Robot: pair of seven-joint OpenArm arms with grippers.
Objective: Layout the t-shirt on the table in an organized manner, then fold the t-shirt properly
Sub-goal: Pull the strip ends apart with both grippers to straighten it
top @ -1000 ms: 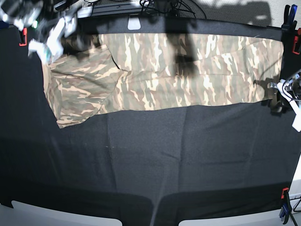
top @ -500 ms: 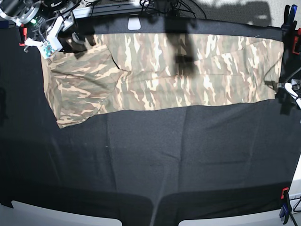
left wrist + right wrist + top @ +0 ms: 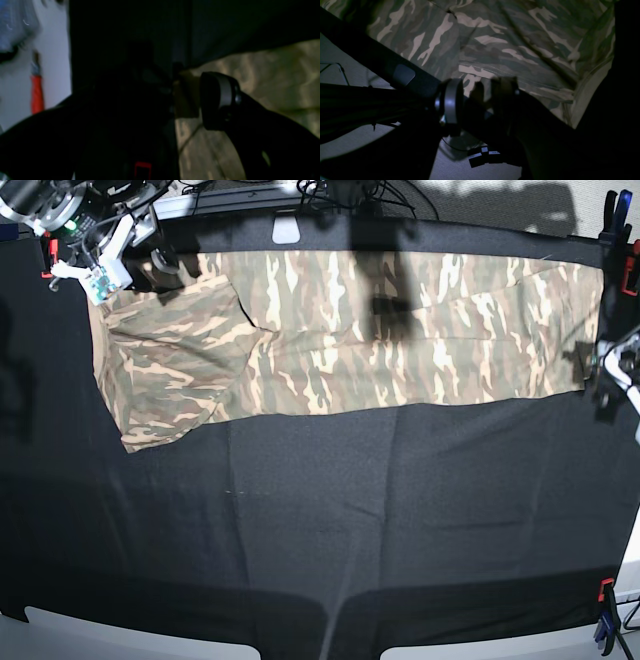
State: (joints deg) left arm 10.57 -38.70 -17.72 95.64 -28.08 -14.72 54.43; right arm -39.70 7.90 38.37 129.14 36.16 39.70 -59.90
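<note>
The camouflage t-shirt [image 3: 380, 330] lies as a long flat strip across the far half of the black table [image 3: 320, 520], with one sleeve spread at the left. My right gripper [image 3: 100, 272] hovers over the shirt's far left corner. In the right wrist view its jaws [image 3: 478, 86] stand apart, and the shirt [image 3: 507, 37] lies flat below them. My left gripper [image 3: 606, 370] is at the shirt's right end. In the dark left wrist view its jaws [image 3: 186, 100] stand apart with a corner of the shirt [image 3: 275, 75] lying between the fingers.
Red clamps [image 3: 47, 258] [image 3: 630, 275] and a blue one [image 3: 610, 205] grip the far table edge. Another clamp [image 3: 604, 610] sits at the near right corner. Cables and gear [image 3: 330, 195] lie behind the table. The near rim is light [image 3: 130, 640].
My right arm pulled back from the sleeve to the far left corner and stopped. My left gripper slid slightly outward at the right end. The shirt has stayed flat.
</note>
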